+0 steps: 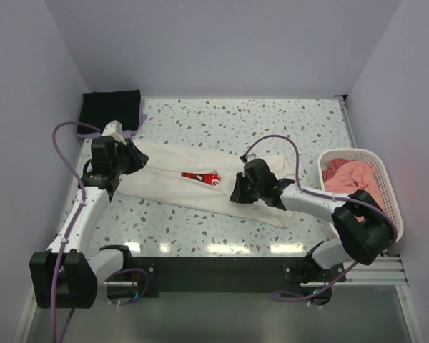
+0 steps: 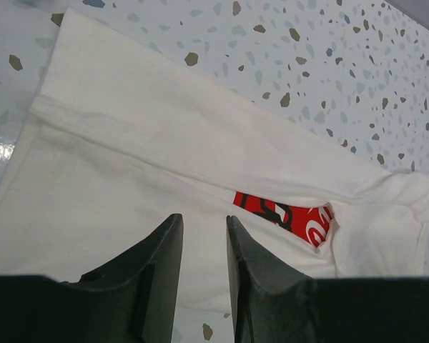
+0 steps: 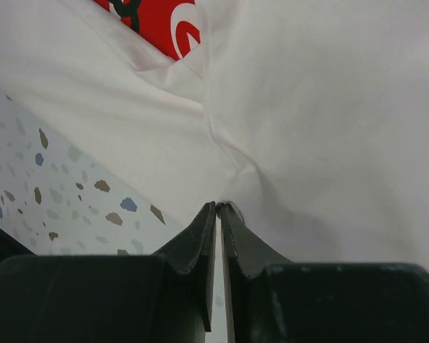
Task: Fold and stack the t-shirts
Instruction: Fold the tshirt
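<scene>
Cream-white tee (image 1: 168,179) lies half-folded across the desk (image 1: 236,121) middle. Right claw (image 3: 218,211) pinches its near edge; left claw (image 2: 204,229) hangs parted above it. Black tee (image 1: 111,108) is folded at the far-left corner, and the salmon-pink tee (image 1: 347,179) is unfolded in the basket (image 1: 387,187).

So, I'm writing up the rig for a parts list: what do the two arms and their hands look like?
Both the left arm and right arm have white links joined by chunky black joint housings. A purple cable loops loosely along each. The left hand and right hand are black, each with two tapered, wedge-shaped fingers.
</scene>
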Robot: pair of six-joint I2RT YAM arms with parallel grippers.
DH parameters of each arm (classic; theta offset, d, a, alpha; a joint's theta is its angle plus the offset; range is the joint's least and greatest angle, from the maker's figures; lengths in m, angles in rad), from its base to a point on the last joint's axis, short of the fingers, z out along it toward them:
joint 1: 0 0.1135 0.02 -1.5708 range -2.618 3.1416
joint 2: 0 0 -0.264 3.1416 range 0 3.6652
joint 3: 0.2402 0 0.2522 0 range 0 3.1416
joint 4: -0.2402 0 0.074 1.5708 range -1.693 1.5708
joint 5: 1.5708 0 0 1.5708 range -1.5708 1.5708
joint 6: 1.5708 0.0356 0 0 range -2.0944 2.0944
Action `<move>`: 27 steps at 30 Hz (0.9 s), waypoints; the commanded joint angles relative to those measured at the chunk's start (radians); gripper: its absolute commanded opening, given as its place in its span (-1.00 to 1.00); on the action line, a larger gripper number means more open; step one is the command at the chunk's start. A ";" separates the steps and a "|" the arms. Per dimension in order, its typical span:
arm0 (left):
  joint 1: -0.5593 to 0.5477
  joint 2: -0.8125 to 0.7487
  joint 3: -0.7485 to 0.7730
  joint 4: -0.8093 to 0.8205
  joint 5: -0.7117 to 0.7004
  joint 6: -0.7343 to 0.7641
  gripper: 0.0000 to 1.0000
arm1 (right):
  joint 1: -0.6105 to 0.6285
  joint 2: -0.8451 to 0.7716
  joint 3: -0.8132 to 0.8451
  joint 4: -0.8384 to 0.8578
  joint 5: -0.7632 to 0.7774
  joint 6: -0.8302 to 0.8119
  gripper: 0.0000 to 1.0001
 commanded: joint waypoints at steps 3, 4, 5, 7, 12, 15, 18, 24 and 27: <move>0.001 0.010 -0.001 0.043 0.021 0.005 -0.29 | 0.043 -0.052 0.002 0.042 -0.028 0.020 -0.64; 0.001 0.015 -0.002 0.044 0.021 0.004 -0.29 | 0.049 -0.063 0.003 0.040 -0.036 0.020 -0.60; 0.001 0.017 -0.001 0.044 0.023 0.002 -0.29 | 0.049 -0.072 0.008 0.034 -0.036 0.023 -0.57; 0.001 0.018 -0.002 0.044 0.024 -0.001 -0.29 | 0.049 -0.107 0.028 -0.010 -0.013 0.014 -0.52; 0.001 0.014 -0.010 0.041 0.024 -0.002 -0.29 | 0.050 -0.159 0.100 -0.217 0.162 -0.086 -0.31; 0.001 0.012 -0.013 0.040 0.024 -0.002 -0.28 | 0.049 -0.146 0.126 -0.268 0.184 -0.146 -0.23; 0.001 0.012 -0.010 0.040 0.029 -0.004 -0.28 | 0.049 -0.129 0.131 -0.297 0.210 -0.166 -0.21; 0.001 0.020 -0.013 0.041 0.030 -0.012 -0.28 | 0.076 -0.093 0.120 -0.253 0.181 -0.178 -0.20; 0.001 0.018 -0.016 0.046 0.038 -0.015 -0.28 | 0.122 -0.023 0.144 -0.227 0.201 -0.169 -0.20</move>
